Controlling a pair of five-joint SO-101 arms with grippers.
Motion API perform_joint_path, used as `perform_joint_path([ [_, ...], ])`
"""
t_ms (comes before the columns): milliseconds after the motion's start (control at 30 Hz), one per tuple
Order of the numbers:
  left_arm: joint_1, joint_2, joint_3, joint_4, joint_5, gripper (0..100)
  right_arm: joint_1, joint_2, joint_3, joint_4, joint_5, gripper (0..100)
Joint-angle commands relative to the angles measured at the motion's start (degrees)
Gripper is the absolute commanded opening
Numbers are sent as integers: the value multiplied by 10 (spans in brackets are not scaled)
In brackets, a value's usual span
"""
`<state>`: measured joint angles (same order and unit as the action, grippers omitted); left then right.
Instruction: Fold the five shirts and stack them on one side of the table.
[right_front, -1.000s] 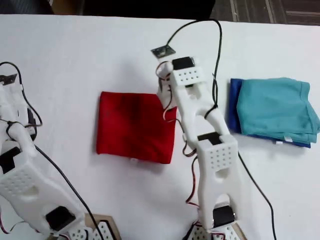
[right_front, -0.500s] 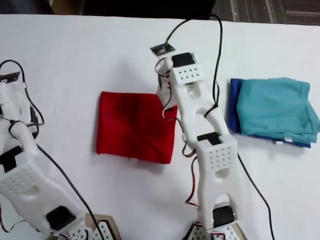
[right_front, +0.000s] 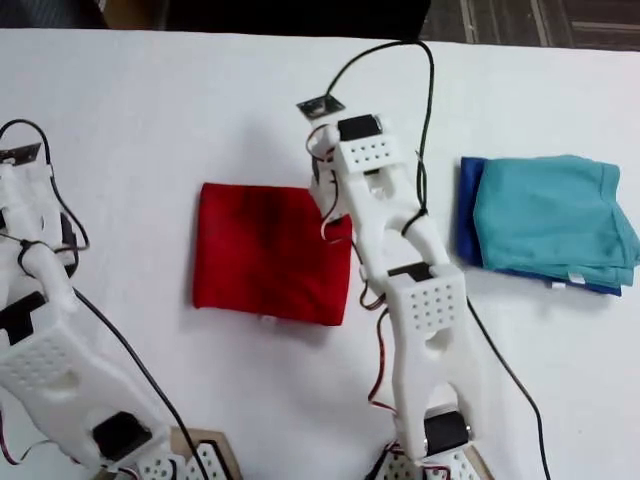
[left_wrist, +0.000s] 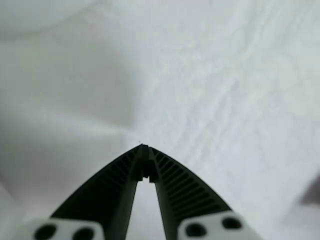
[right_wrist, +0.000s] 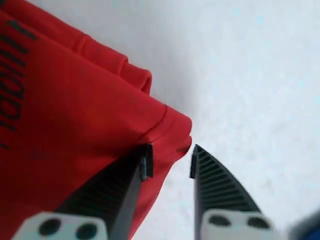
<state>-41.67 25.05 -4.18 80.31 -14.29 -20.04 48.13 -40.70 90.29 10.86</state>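
Observation:
A folded red shirt (right_front: 270, 252) lies flat in the middle of the white table (right_front: 150, 110). At the right side, a folded teal shirt (right_front: 550, 220) rests on a folded blue shirt (right_front: 468, 210) as a stack. My right gripper (right_wrist: 170, 161) is open at the red shirt's (right_wrist: 75, 130) far right corner, one finger over the cloth and the other just off its edge. In the high view this arm's wrist (right_front: 362, 150) covers that corner. My left gripper (left_wrist: 144, 150) is shut on nothing above bare tablecloth, and its arm (right_front: 35, 300) stays at the table's left edge.
Black and red cables (right_front: 425, 110) trail from the right arm toward the table's near edge. A cable (right_front: 130, 360) also loops off the left arm. Both arm bases (right_front: 430, 460) stand at the near edge. White cloth stretches bare between the red shirt and the left arm.
The right arm's wrist has shifted slightly left, toward the red shirt's far right corner. The left arm and the shirts have not moved.

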Motion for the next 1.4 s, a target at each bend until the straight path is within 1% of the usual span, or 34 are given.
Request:
perform_joint_path([
  [0, 2, -34, -18, -4, 4, 27, -1, -1, -18, -7, 1, 15],
  [33, 2, -35, -18, -3, 4, 27, -1, 0, -18, -7, 1, 32],
  [200, 0, -35, -18, 0, 4, 27, 0, -7, -19, -7, 1, 20],
  [400, 0, -35, -18, 0, 4, 27, 1, -31, -94, 26, 4, 20],
  [533, 1, -35, -16, 0, 4, 27, 1, -34, -157, 37, 52, 20],
  [633, 2, -35, -15, 0, 4, 27, 1, -34, -178, 37, 66, 20],
  [800, 0, -35, -15, 0, 4, 27, 0, -33, -193, 33, 93, 20],
  [1000, 1, -35, -18, 0, 4, 27, 16, -23, -190, -5, 118, 20],
  [1300, 1, -35, -18, 0, 4, 27, 22, 25, -194, 26, 116, 22],
  [1367, 2, -35, -18, 0, 4, 27, 22, 26, -195, 37, 115, 43],
])
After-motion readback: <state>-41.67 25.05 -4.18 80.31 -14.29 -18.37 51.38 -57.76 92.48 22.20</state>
